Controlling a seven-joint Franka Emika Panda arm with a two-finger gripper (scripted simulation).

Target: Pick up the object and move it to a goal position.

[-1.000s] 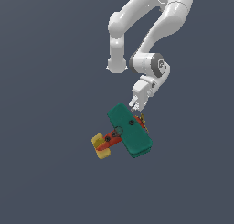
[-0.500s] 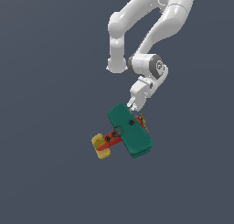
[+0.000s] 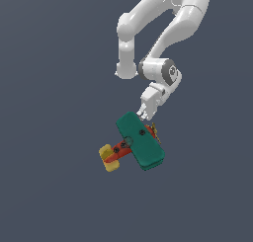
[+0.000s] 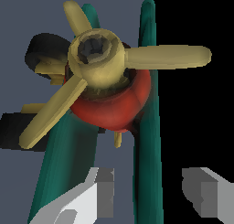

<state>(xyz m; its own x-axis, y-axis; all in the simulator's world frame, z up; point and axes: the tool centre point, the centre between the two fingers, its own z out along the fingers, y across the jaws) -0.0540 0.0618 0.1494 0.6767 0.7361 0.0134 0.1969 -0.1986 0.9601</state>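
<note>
The toy biplane (image 3: 140,140) has broad teal-green wings, a red-orange body, a yellow tail (image 3: 107,157) and a tan propeller (image 4: 98,56). In the exterior view it sits below the arm's wrist. My gripper (image 3: 145,112) is at the upper end of the wings, near the nose. In the wrist view the gripper (image 4: 148,191) straddles one teal wing (image 4: 147,163). One grey finger (image 4: 98,193) is on one side of it and the other finger (image 4: 205,191) on the other. A gap shows between each finger and the wing, so the jaws are open. The propeller faces the wrist camera.
Plain dark grey-blue ground (image 3: 54,88) surrounds the plane in the exterior view. The white arm (image 3: 163,33) rises above the plane. A black area (image 4: 201,113) fills one side of the wrist view. No other object shows.
The wrist has shifted only slightly above the plane. The biplane lies in the same place.
</note>
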